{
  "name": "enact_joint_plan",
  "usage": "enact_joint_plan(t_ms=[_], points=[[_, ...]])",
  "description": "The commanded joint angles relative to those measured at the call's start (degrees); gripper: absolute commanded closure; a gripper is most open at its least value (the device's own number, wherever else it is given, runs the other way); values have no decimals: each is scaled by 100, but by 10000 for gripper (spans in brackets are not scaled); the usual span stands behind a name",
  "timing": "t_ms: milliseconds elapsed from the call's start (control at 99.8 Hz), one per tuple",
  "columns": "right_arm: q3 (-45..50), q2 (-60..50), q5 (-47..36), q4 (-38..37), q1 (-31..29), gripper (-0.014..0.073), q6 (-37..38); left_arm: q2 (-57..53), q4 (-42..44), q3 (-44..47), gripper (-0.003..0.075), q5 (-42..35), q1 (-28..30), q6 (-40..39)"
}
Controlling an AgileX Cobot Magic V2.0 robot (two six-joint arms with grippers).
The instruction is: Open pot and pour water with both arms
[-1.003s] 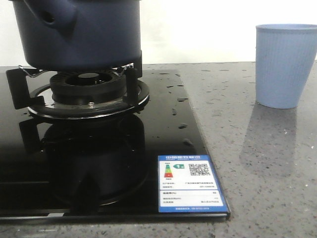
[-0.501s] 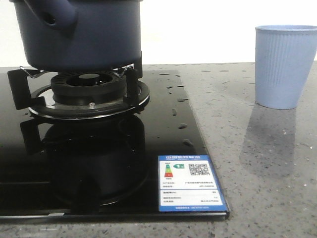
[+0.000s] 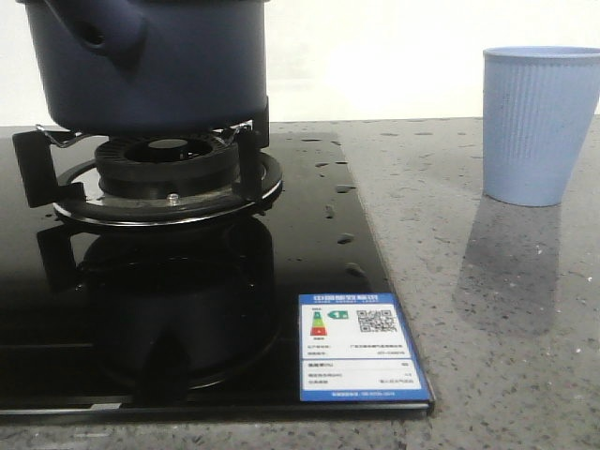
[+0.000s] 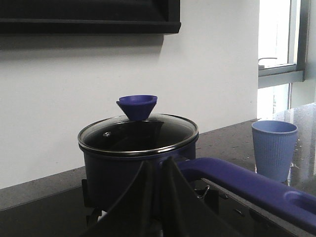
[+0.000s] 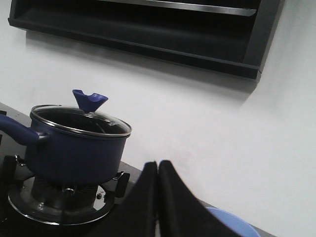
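left wrist view shows the pot (image 4: pixel 138 163) sitting on the gas burner (image 3: pixel 169 178), glass lid (image 4: pixel 138 131) on, so nothing is done: lid lifting and pouring into the pale blue cup (image 3: pixel 542 124) remain. left gripper (image 4: pixel 158 197) and right gripper (image 5: pixel 157 197) hover with jaws pressed together, holding nothing.

A plain white wall (image 5: pixel 187 123) fills the back of the room. A long black shelf (image 5: pixel 148 34) hangs along the top of the frame, with a soft shadow under it. A bright window (image 4: pixel 279 54) with a grey frame is at the upper right. The grey speckled counter (image 3: pixel 487 309) is at the lower right, shiny from the light.
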Motion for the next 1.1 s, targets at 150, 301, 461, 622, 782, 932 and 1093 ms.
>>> enact_joint_plan(t_ms=[150, 301, 461, 622, 782, 932, 1093], points=[[-138, 29, -200, 141, 14, 661, 25, 58, -206, -140, 740, -100, -5, -59], [-138, 29, -200, 141, 14, 661, 25, 58, -206, -140, 740, -100, -5, -59], [-138, 29, -208, 141, 14, 661, 25, 58, -100, -140, 740, -481, -5, -24], [-138, 29, -208, 141, 14, 661, 25, 58, 3003, -71, 740, -586, 160, -2530], [-138, 29, -208, 141, 14, 661, 25, 58, 5601, 351, 740, -670, 629, -4747], [-138, 29, -208, 141, 14, 661, 25, 2, 6793, 975, 740, -1305, 991, -6408], [-138, 29, -208, 141, 14, 661, 25, -335, 8381, 1638, 740, -1920, 1021, -8163]])
